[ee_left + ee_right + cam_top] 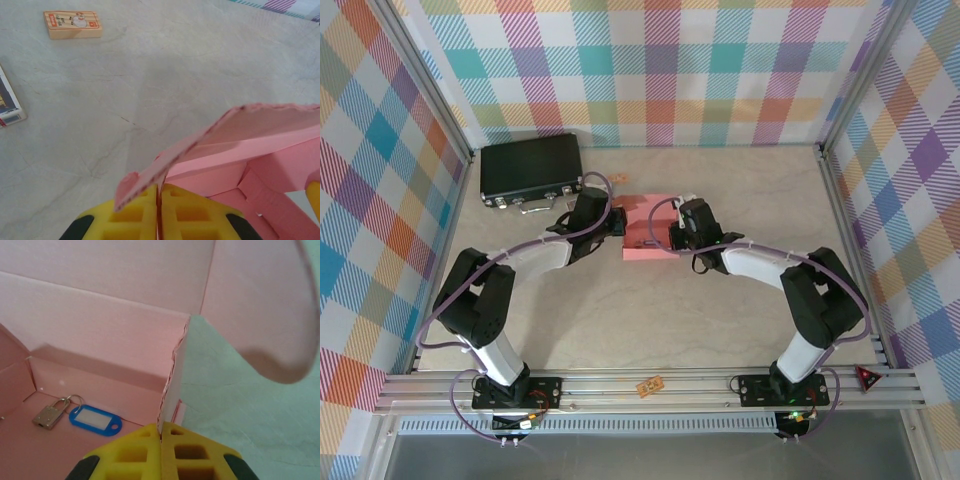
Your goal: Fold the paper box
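My left pincer [159, 194] is shut narrow on a thin edge of the paper box [645, 240]. It holds a raised flap whose card runs between the yellow pads and leans over toward the box body. My right pincer [161, 432] is pinched just as tightly on the upright side wall at the box's other end, close to where that wall meets the tall back panel. The box sits mid-tabletop [620, 320], between my two wrists. On its floor lie a small padlock [50, 416] and a blue key tag [96, 420].

I judge the step in hand to be bringing the side walls and lid into shape. To do it well I should move both pincers together, turning each flap about its own crease rather than dragging it. The card is thin and could buckle or tear along its ragged die-cut edge under a sideways pull. A light grip will avoid crushing it. The rounded ear [270, 330] hanging above the right side probably belongs inside the wall, so I'd hold that wall upright while the lid comes down. The box looks light — a one-sided tug could slide it across the tabletop.
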{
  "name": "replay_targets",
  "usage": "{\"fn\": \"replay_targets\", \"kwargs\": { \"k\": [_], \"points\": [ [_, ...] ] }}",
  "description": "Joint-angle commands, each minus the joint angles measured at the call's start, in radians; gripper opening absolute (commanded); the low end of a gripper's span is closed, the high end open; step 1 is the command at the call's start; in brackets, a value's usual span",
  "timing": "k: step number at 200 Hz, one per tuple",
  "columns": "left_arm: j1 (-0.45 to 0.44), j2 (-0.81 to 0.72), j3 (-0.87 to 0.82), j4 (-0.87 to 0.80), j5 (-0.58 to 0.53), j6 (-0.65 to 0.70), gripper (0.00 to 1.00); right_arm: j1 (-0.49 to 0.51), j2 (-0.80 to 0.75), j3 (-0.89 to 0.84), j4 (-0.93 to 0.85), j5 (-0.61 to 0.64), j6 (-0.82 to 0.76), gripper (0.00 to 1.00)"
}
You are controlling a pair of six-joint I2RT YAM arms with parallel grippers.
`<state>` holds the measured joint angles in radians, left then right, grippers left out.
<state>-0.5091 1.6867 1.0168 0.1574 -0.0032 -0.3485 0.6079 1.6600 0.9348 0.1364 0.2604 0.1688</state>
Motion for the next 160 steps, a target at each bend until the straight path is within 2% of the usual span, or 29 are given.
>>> {"fn": "replay_targets", "kwargs": {
  "k": [1, 37, 160],
  "points": [
    [-0.028, -0.035, -0.016, 0.028, 0.011, -0.02, 0.12, 0.025, -0.032, -0.021, 0.035, 0.005, 0.002, 0.07],
    [-0.036, -0.04, -0.021, 0.025, 0.012, -0.029, 0.18, 0.038, -0.054, -0.046, 0.052, 0.044, 0.012, 0.07],
    [-0.062, -0.084, -0.098, 0.062, 0.002, -0.062, 0.17, 0.085, -0.082, -0.109, 0.107, 0.131, 0.043, 0.06]
  ]
}}
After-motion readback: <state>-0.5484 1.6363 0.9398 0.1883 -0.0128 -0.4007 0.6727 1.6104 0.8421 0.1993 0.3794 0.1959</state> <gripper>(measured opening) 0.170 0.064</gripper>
